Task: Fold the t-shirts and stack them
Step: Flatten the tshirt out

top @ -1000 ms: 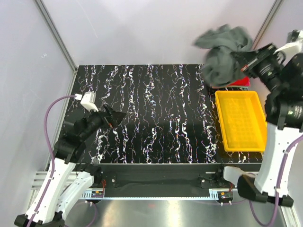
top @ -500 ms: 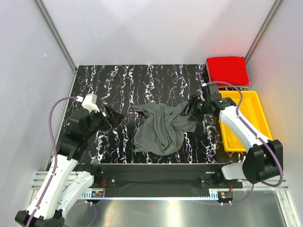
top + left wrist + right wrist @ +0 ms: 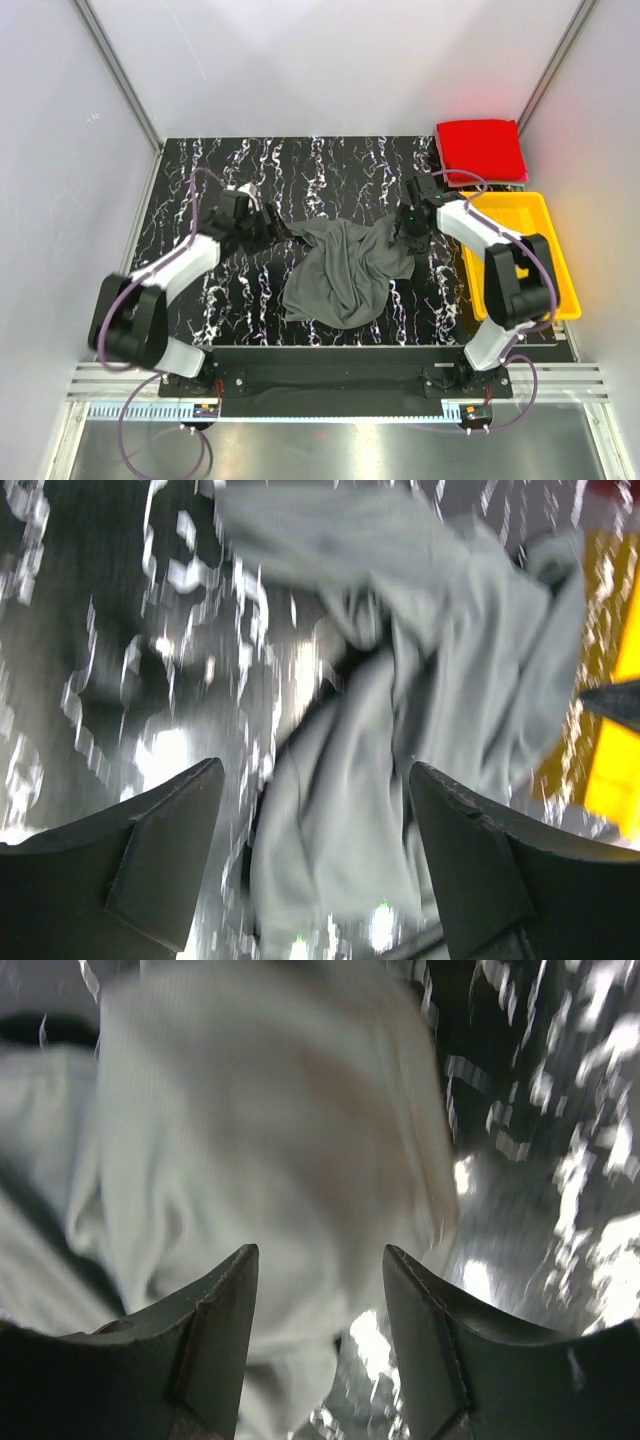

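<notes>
Where the black table (image 3: pixel 330 170) with white marbling fills the middle of the overhead view, a dark grey t-shirt (image 3: pixel 345 270) lies crumpled at its centre, not yet spread flat. The shirt is bunched into ridges, one sleeve-like flap reaching left and another lump reaching right, and its lower hem sits near the table's front edge.

A yellow tray (image 3: pixel 562 262) sits at the table's right side, with the right arm lying across it. Behind the tray, a bright red t-shirt (image 3: pixel 482 148) rests folded square in the far right corner, well apart from the grey one.

The left gripper (image 3: pixel 275 222) is at the shirt's left flap. Its wrist view shows its jaws spread wide with nothing between them and the grey cloth ahead. The right gripper (image 3: pixel 408 228) is at the shirt's right lump. Its wrist view, blurred, shows its jaws parted over pale grey fabric, gripping nothing.

Judged from this, the risk is a bad pinch. Closing on a thick bunch instead of a single edge could lift the shirt twisted, so it would not spread flat. Uneven pulling from the two sides could drag the hem off the front edge. The right arm, so close over the tray, could also nudge it.
</notes>
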Motion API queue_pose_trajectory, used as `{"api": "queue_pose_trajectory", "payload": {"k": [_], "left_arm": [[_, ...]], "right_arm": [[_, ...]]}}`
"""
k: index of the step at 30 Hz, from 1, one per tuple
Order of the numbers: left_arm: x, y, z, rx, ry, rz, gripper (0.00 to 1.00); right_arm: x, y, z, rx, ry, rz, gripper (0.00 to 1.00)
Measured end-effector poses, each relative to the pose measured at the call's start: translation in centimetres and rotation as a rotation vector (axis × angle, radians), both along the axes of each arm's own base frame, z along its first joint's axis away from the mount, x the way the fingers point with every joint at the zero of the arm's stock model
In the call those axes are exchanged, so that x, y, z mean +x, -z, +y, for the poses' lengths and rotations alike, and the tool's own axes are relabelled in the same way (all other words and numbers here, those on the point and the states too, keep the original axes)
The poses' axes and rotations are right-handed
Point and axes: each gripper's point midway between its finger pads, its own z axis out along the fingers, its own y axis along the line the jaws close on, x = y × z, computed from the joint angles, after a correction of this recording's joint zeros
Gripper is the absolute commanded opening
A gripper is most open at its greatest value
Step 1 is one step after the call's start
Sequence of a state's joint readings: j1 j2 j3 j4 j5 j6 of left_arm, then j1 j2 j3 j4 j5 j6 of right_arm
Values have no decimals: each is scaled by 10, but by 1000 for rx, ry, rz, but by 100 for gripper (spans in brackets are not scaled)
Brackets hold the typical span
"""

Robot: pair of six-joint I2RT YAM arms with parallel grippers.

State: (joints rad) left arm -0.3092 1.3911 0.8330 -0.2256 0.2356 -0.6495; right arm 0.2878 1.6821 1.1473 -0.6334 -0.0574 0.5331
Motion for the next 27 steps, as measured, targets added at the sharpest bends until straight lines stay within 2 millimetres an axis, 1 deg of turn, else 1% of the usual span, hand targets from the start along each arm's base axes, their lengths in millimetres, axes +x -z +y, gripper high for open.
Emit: {"api": "queue_pose_trajectory", "payload": {"k": [2,3,4,6,9,10,11,13,16,17,18,19,20,21,24,27], "left_arm": [[22,8,-7,4,0,10,78],[33,12,-11,3,1,11,77],[43,14,-14,1,0,10,77],[58,20,-19,1,-1,12,77],[73,30,-24,4,0,20,78],[77,28,-26,2,0,16,78],[81,39,-28,9,3,37,78],[86,49,-32,14,6,55,76],[91,64,-37,20,9,84,50],[91,67,-38,20,8,91,30],[91,69,-38,20,5,100,22],[91,70,-38,25,9,104,15],[92,69,-38,28,14,102,10],[93,67,-38,34,18,101,0],[101,55,-37,62,31,76,0],[108,36,-25,110,21,38,0]], "right_arm": [[13,6,-1,-29,-7,2,61],[19,6,0,-36,-12,-5,61],[26,4,-1,-47,-16,-18,61],[39,-4,0,-52,-28,-51,62],[52,-17,1,-52,-43,-98,63],[55,-19,0,-52,-45,-110,63],[57,-20,-1,-52,-44,-116,64],[58,-19,-7,-56,-36,-112,64],[62,-10,-25,-66,2,-87,62],[63,-6,-31,-69,16,-76,61],[65,-1,-37,-72,30,-63,61],[65,3,-41,-76,40,-52,58],[66,9,-47,-80,50,-37,57],[67,14,-50,-82,55,-25,56],[66,25,-50,-81,49,0,56],[66,29,-45,-62,23,2,57]]}}
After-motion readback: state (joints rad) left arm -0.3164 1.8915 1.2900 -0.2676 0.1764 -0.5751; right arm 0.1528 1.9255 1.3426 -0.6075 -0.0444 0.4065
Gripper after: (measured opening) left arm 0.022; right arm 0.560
